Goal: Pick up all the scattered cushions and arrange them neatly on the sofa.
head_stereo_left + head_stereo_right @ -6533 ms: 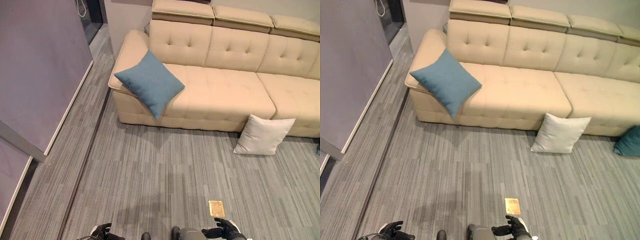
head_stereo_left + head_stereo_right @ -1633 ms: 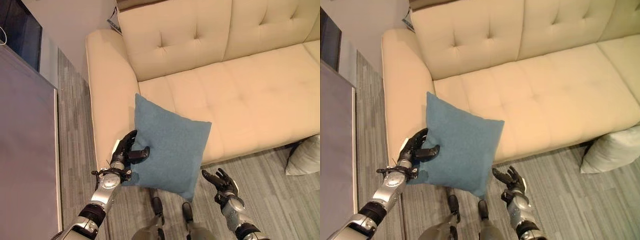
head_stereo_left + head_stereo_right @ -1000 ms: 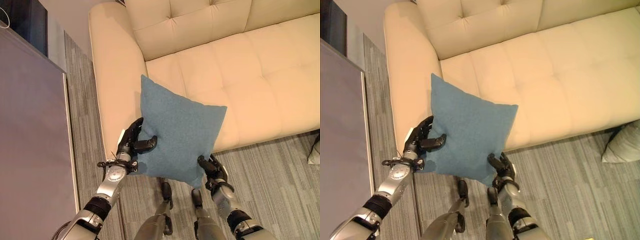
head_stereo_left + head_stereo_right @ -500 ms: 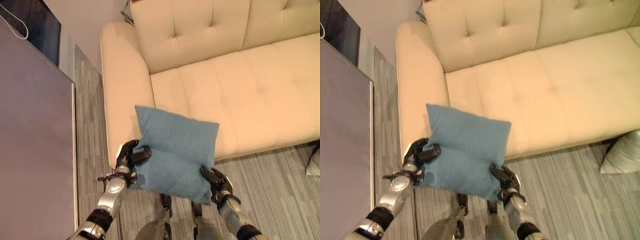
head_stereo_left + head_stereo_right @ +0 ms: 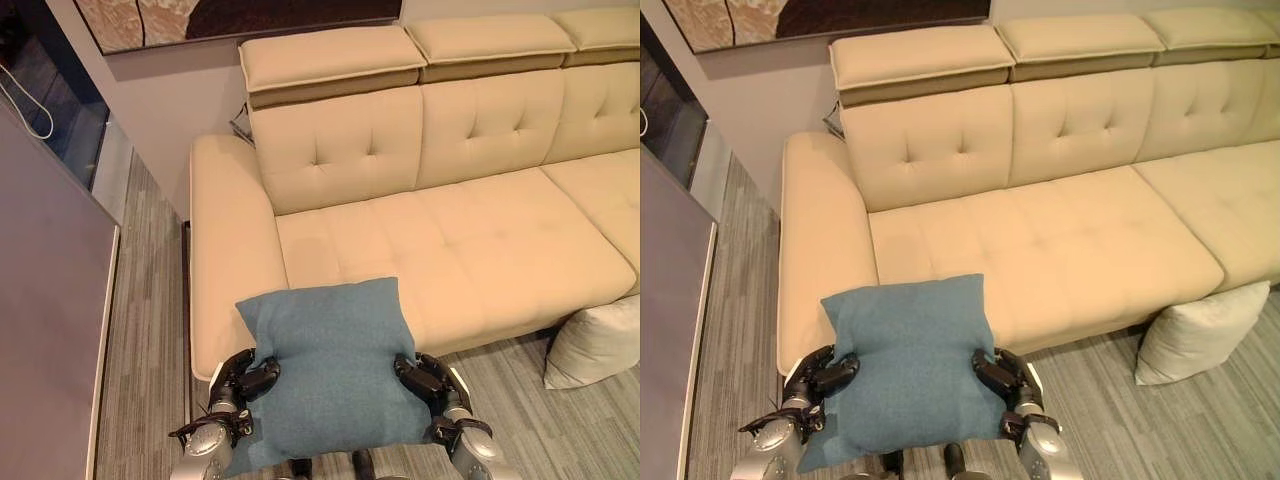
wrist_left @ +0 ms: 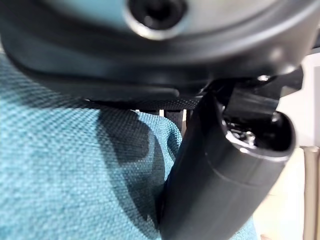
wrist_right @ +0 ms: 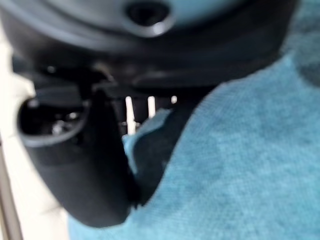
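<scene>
Raised and levelled since half a second ago, the blue cushion [image 5: 330,370] now lies nearly flat between both hands, and the view has tipped up to take in more of the cream sofa [image 5: 450,240]. The left hand [image 5: 245,380] is clamped on the cushion's left edge, thumb curled over the top; the right hand [image 5: 425,378] grips the right edge the same way, and both wrist views show a thumb pressed into blue fabric.

The cushion hangs in front of the sofa's front edge, just beside the left armrest [image 5: 225,250], with its far edge overlapping the left seat. Its target lies straight ahead and slightly up: the seat and tufted backrest [image 5: 335,150] are bare, so there is open room to push forward and set it upright in the armrest corner. Both arms are equally near, so a 2-handed forward carry fits best.

1 white cushion [image 5: 595,345] leans against the sofa front on the floor [image 5: 560,440], well to the right, not yet picked up.
</scene>
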Tool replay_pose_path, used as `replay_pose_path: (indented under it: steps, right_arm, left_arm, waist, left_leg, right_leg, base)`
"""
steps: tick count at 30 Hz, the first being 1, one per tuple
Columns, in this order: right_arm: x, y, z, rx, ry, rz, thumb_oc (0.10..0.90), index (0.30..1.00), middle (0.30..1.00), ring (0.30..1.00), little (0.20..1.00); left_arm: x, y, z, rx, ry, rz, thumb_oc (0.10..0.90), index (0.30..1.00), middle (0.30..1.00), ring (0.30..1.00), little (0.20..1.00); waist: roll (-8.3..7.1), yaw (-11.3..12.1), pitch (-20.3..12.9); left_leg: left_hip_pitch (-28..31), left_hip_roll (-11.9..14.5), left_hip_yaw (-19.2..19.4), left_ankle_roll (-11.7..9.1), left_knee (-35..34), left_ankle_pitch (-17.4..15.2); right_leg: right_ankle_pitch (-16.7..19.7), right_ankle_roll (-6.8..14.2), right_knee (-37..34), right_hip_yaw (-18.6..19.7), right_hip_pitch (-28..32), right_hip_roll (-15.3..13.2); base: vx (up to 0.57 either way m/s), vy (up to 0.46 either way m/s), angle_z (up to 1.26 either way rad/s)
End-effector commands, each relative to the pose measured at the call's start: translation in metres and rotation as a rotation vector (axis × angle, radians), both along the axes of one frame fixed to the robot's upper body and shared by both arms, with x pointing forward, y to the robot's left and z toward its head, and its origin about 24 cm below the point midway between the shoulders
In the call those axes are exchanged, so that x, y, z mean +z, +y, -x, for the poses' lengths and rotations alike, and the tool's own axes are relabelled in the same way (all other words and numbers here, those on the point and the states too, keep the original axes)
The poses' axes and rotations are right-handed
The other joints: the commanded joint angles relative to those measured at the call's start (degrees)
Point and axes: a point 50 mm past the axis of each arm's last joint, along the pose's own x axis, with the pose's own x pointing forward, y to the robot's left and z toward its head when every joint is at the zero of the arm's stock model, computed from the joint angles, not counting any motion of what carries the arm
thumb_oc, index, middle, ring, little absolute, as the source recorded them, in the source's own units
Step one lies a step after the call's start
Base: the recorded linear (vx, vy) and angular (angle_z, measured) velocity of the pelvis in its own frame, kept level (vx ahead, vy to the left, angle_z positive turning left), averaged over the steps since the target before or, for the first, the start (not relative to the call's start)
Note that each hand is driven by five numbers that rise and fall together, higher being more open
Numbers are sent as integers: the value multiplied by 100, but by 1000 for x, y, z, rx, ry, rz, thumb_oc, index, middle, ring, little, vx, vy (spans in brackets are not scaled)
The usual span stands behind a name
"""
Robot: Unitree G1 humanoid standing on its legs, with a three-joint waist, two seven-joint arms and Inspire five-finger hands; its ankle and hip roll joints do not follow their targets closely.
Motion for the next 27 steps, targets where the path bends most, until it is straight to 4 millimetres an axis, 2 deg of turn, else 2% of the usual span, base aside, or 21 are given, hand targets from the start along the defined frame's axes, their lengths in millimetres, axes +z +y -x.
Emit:
replay_pose_path:
  steps: [1, 2, 5, 6, 7, 9, 10, 11, 16, 17, 18, 19, 20, 21, 23, 25, 27]
  right_arm:
    - [61, 23, -41, 70, -372, -39, 400, 300, 300, 300, 300]
    - [68, 25, -43, 75, -408, -16, 400, 300, 300, 300, 300]
    - [81, 29, -47, 109, -468, 28, 400, 300, 300, 300, 300]
    - [81, 29, -46, 109, -467, 28, 400, 300, 300, 300, 300]
    - [86, 29, -46, 129, -491, 63, 400, 300, 300, 300, 300]
    - [89, 30, -46, 145, -503, 80, 400, 300, 300, 300, 300]
    - [89, 30, -45, 144, -503, 80, 400, 300, 300, 300, 300]
    - [92, 27, -46, 138, -518, 111, 400, 300, 300, 300, 300]
    - [105, 18, -47, 132, -562, 184, 400, 300, 300, 300, 300]
    - [107, 16, -49, 130, -565, 212, 400, 300, 300, 300, 300]
    - [107, 16, -49, 130, -566, 212, 400, 300, 300, 300, 300]
    - [108, 16, -50, 130, -569, 211, 400, 300, 300, 300, 300]
    - [106, 15, -49, 138, -559, 218, 400, 300, 300, 300, 300]
    - [106, 15, -49, 138, -559, 218, 400, 300, 300, 300, 300]
    - [103, 13, -45, 140, -544, 213, 400, 300, 300, 300, 300]
    - [102, 12, -44, 140, -536, 215, 400, 300, 300, 300, 300]
    - [100, 10, -42, 128, -524, 222, 400, 300, 300, 300, 300]
  left_arm:
    - [35, -26, -29, -141, -218, 24, 400, 300, 300, 300, 300]
    - [45, -28, -34, -146, -265, 28, 400, 300, 300, 300, 300]
    - [55, -27, -38, -158, -315, 28, 400, 300, 300, 300, 300]
    - [55, -27, -38, -158, -314, 28, 400, 300, 300, 300, 300]
    - [57, -25, -36, -157, -323, 28, 400, 300, 300, 300, 300]
    - [55, -26, -32, -163, -314, 32, 400, 300, 300, 300, 300]
    - [55, -26, -32, -163, -314, 32, 400, 300, 300, 300, 300]
    - [51, -27, -31, -151, -302, 35, 400, 300, 300, 300, 300]
    - [49, -35, -34, -144, -295, 70, 400, 300, 300, 300, 300]
    - [50, -40, -35, -141, -298, 87, 400, 300, 300, 300, 300]
    - [50, -40, -35, -141, -299, 87, 400, 300, 300, 300, 300]
    - [52, -43, -36, -143, -307, 95, 400, 300, 300, 300, 300]
    - [53, -47, -36, -162, -311, 99, 400, 300, 300, 300, 300]
    - [53, -47, -36, -163, -311, 99, 400, 300, 300, 300, 300]
    - [52, -49, -35, -189, -304, 91, 400, 300, 300, 300, 300]
    - [51, -49, -34, -194, -295, 88, 400, 300, 300, 300, 300]
    - [51, -51, -35, -206, -293, 85, 400, 300, 300, 300, 300]
  waist:
    - [-80, 39, -391]
    - [-52, 53, -233]
    - [-4, 175, -181]
    - [-6, 166, -185]
    - [-8, 259, -195]
    - [-110, 337, -220]
    - [-111, 339, -219]
    - [-184, 357, -284]
    - [-192, 251, -283]
    - [-172, 250, -177]
    - [-176, 248, -189]
    - [-182, 279, -145]
    - [-208, 320, -118]
    - [-209, 310, -127]
    - [-185, 316, -153]
    - [-171, 322, -165]
    - [-165, 382, -108]
  left_leg:
    - [395, -136, -203, -22, 84, -826]
    - [399, -75, -128, 5, 87, -798]
    - [314, 90, 58, -40, 94, -712]
    - [309, 87, 49, -40, 96, -711]
    - [304, 187, 187, -76, 117, -685]
    - [316, 219, 336, -133, 167, -689]
    - [318, 220, 337, -134, 167, -690]
    - [228, 300, 342, -224, 296, -672]
    - [94, 490, 327, -376, 753, -763]
    - [26, 495, 101, -389, 1038, -813]
    - [5, 492, 100, -389, 1035, -796]
    - [-96, 391, -180, -401, 1139, -801]
    - [-277, 135, -621, -409, 1185, -826]
    - [-289, 130, -632, -407, 1193, -830]
    - [-432, -81, -704, -329, 1071, -786]
    - [-440, -137, -695, -304, 991, -739]
    - [-794, -322, -690, -308, 1071, -583]
  right_leg:
    - [395, 490, 106, -363, -425, -357]
    - [299, 513, 522, -502, -642, -303]
    - [56, 413, 849, -1316, -655, -514]
    - [46, 413, 861, -1324, -660, -520]
    - [-84, 374, 1005, -1763, -509, -694]
    - [-121, 338, 696, -1943, -197, -728]
    - [-118, 338, 691, -1942, -193, -726]
    - [-96, 321, 447, -1840, -133, -605]
    - [-96, 186, 26, -1738, 102, -399]
    - [-119, 119, -49, -1625, 190, -341]
    - [-107, 117, -52, -1626, 170, -344]
    - [-103, 79, -79, -1569, 167, -325]
    - [-52, 56, -189, -1451, 213, -289]
    - [-53, 58, -195, -1461, 212, -292]
    - [15, 87, -309, -1343, 277, -220]
    - [26, 92, -338, -1296, 302, -186]
    - [26, 62, -353, -1115, 334, -69]
  base:
    - [-144, 13, -33]
    - [-185, -9, -58]
    - [-149, -63, -85]
    - [-93, -126, -72]
    - [-83, -162, -68]
    - [-68, -183, -65]
    - [-15, -266, -50]
    - [16, -271, -45]
    - [11, -209, -9]
    - [11, -129, -16]
    - [-12, -117, -36]
    - [5, -105, -44]
    - [12, -103, -44]
    - [50, -95, -27]
    - [123, -48, -34]
    - [92, -12, -42]
    - [84, 9, -40]
